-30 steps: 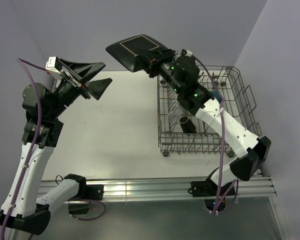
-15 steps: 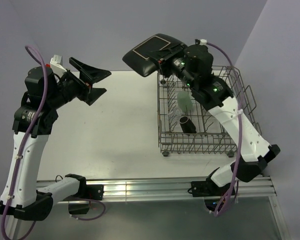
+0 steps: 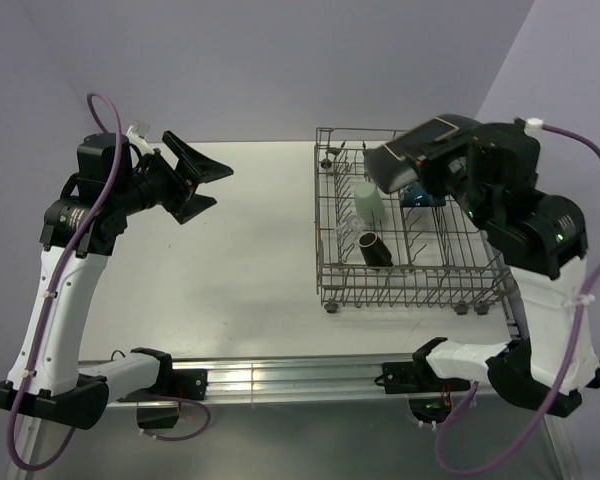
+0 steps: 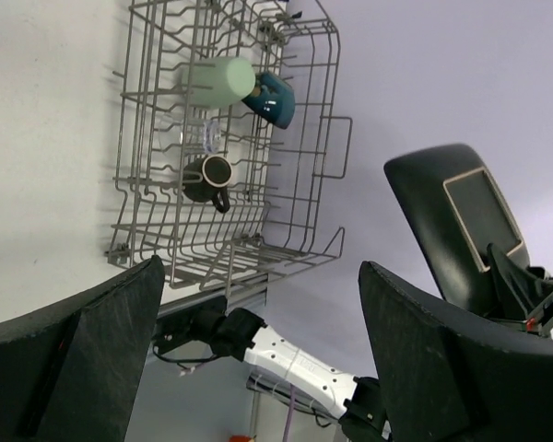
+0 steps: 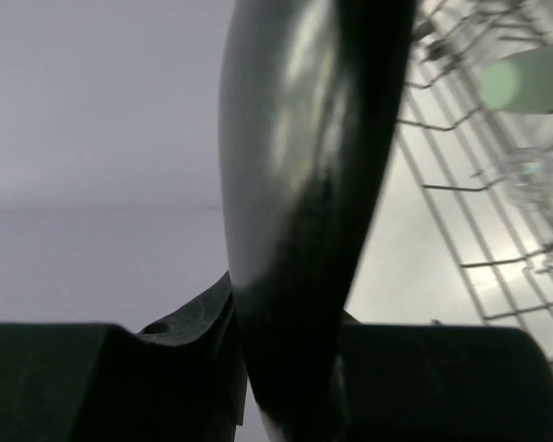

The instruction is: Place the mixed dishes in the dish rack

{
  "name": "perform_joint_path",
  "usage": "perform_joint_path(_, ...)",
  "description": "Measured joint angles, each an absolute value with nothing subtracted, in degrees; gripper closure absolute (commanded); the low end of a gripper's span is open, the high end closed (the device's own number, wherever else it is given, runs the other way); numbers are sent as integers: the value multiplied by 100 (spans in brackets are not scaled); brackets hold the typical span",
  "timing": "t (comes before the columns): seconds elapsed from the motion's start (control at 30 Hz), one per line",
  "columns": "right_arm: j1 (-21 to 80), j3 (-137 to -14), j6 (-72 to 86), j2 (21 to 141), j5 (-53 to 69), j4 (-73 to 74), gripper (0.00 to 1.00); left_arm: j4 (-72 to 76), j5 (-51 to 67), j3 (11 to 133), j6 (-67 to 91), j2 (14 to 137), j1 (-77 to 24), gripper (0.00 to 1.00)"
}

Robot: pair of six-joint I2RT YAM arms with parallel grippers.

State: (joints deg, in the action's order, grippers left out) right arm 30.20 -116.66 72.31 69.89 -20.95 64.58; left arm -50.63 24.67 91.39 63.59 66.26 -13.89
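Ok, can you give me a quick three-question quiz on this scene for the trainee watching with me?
1. Fill in: the green cup and the brown mug both lie inside the ___.
2. Which item does the right end effector grip? A) green cup B) black plate C) brown mug
3. True or false: the left end effector is holding a dish.

Key
1. rack
2. B, and the plate is raised above the rack's far right part.
3. False. It is open and empty, off to the left of the rack.
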Motion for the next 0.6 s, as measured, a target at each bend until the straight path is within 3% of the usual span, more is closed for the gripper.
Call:
perform_joint_path(0.33,2305,-10820,7172,5789,-2523,7985,100,-5078,2768,9054,6254,6875,-1389,9)
perform_joint_path(0.6,1623,-10084,7061,6016,-1979,8331,100,-5304,2871,9303,6213,7087,-1389,9)
